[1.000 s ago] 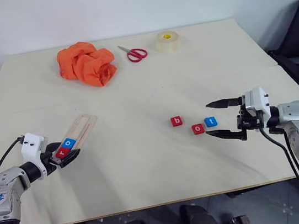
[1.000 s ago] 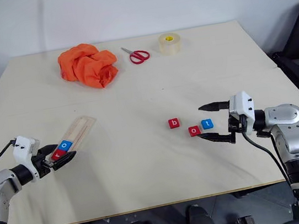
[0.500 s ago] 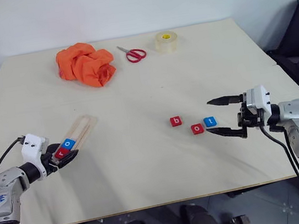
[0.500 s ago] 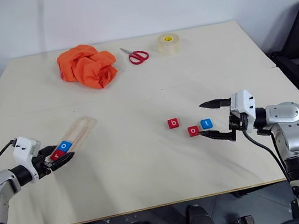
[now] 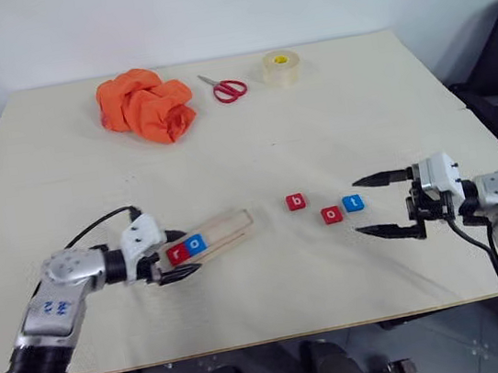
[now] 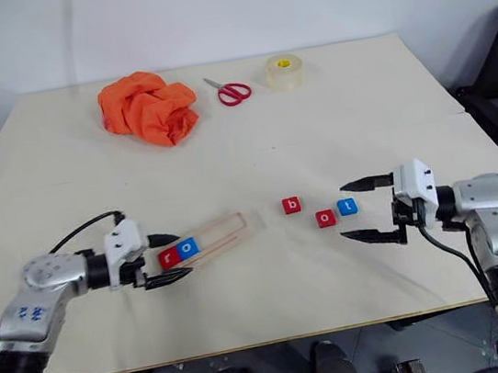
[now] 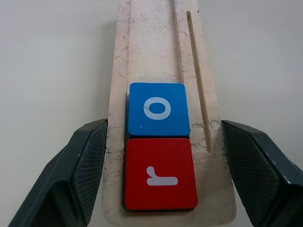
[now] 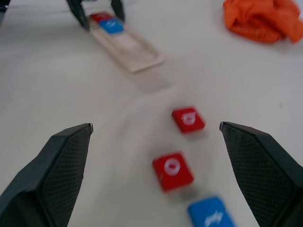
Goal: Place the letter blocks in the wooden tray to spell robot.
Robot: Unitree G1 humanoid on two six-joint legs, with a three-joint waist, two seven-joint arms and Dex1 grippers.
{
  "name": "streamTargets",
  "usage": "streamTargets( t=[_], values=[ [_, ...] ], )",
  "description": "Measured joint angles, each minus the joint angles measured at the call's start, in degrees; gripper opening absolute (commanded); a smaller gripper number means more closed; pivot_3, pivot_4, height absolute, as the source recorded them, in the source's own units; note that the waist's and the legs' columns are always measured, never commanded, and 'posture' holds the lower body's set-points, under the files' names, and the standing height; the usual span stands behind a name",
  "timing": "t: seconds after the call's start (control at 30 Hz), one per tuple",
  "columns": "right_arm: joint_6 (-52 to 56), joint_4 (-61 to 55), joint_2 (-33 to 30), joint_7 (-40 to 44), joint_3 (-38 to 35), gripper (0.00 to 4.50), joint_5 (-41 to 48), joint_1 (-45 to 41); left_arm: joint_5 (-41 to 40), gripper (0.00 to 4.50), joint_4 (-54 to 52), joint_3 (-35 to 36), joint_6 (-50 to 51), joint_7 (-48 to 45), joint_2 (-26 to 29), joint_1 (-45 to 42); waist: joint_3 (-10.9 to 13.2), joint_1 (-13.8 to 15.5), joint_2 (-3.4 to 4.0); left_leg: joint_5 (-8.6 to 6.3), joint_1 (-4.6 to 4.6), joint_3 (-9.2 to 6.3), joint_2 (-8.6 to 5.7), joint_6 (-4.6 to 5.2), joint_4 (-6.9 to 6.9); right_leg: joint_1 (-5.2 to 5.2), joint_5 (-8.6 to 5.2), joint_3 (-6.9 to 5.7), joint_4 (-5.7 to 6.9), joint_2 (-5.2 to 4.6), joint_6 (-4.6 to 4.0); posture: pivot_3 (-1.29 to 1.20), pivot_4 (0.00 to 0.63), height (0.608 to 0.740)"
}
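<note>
Gripping wooden tray [image 7: 161,56] — left pincer [image 7: 163,179]; wrist view reveals groove.

Bare table [image 5: 270,267] is seen between the right gripper [image 5: 389,203] and the tray [image 5: 223,232], broken by three loose blocks [image 5: 329,215] just ahead of its fingers. The tray's near end is flanked by the left gripper [image 5: 177,255].

A red block [image 7: 161,173] shows a white "r". The blue block [image 7: 157,109] touching it shows "o". Another red block [image 5: 296,202] shows "b", and a blue one [image 5: 352,202] shows "t".
</note>
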Motion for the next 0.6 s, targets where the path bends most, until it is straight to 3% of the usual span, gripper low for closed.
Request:
streamTargets(
  t=[0.27,0.57,0.6],
  values=[
    [1.2,-7.7,-0.5,-4.3,-4.6,4.5,0.6,9.4,3.0,3.41,-2.0,-10.8,0.1,-4.3,-4.7,-6.1,0.0,0.1,-0.04,-0.01,-0.02,0.0,0.0,0.01,0.04,0.01,-0.03,0.05,-0.05,0.07,0.11,0.0,0.15,0.74],
    [3.4,-15.2,-0.5,-8.7,-8.6,4.5,1.9,16.4,5.2,3.41,-1.1,-13.6,1.2,-5.2,-6.7,-6.9,0.1,0.1,-0.09,-0.01,0.0,-0.03,0.0,0.01,0.14,0.04,-0.01,0.07,-0.04,0.08,0.17,0.0,0.15,0.74],
    [3.8,-15.6,-0.5,-9.1,-8.8,4.5,2.0,16.7,5.6,3.76,-0.4,-13.7,1.2,-5.2,-6.9,-7.2,0.1,0.1,-0.09,-0.01,-0.01,-0.04,-0.01,0.02,0.14,0.05,-0.01,0.07,-0.04,0.08,0.16,0.0,0.15,0.74]
  ],
)
